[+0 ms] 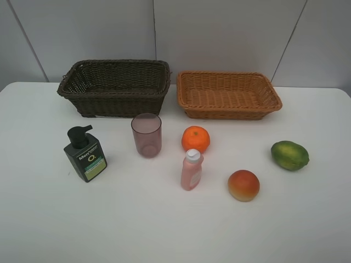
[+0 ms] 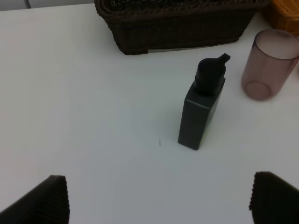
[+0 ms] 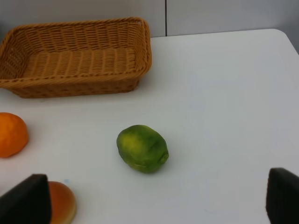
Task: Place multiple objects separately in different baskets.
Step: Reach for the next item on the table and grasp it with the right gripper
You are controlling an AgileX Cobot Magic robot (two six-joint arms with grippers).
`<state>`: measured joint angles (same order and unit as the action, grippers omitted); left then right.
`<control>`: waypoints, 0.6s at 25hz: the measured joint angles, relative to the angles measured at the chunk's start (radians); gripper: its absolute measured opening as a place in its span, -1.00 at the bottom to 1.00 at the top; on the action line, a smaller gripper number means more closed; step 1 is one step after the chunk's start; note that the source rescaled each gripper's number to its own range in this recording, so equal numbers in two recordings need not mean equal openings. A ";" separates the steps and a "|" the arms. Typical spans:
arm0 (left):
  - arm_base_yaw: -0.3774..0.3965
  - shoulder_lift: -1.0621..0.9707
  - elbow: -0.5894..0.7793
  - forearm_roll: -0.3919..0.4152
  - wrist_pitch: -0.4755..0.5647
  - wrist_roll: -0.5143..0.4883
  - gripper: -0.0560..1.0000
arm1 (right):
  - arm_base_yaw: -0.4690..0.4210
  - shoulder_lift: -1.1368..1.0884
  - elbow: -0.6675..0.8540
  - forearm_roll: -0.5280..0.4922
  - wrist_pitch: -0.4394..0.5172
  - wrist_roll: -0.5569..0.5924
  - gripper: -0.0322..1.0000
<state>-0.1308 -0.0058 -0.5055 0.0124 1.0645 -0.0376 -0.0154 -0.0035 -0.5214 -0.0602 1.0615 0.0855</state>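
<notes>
Green fruit [image 3: 142, 148] lies near tan basket [image 3: 74, 88]; right tool [image 3: 158, 186] seems open.

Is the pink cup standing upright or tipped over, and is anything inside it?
Upright and empty. The cup stands on its base, open rim up; through its translucent wall nothing shows inside.

White table against a pale panelled wall, under soft light.
The table [image 1: 164, 230] spreads below and ahead of the left claw [image 2: 159, 198] and the right claw [image 3: 156, 198], its top matte and its far corner rounded. Past its far edge, ahead of both claws, stands a light grey wall [image 1: 219, 33] of flat panels parted by thin dark seams [image 1: 154, 30]. The even light leaves only faint shadows.
</notes>
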 joint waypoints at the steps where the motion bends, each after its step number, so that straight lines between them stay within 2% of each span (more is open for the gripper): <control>1: 0.000 0.000 0.000 0.000 0.000 0.000 1.00 | 0.000 0.000 0.000 0.000 0.000 0.000 1.00; 15: 0.000 0.000 0.000 0.000 0.000 0.000 1.00 | 0.000 0.000 0.000 0.001 0.000 0.000 1.00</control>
<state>-0.1308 -0.0058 -0.5055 0.0124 1.0645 -0.0376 -0.0154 -0.0035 -0.5214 -0.0592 1.0615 0.0855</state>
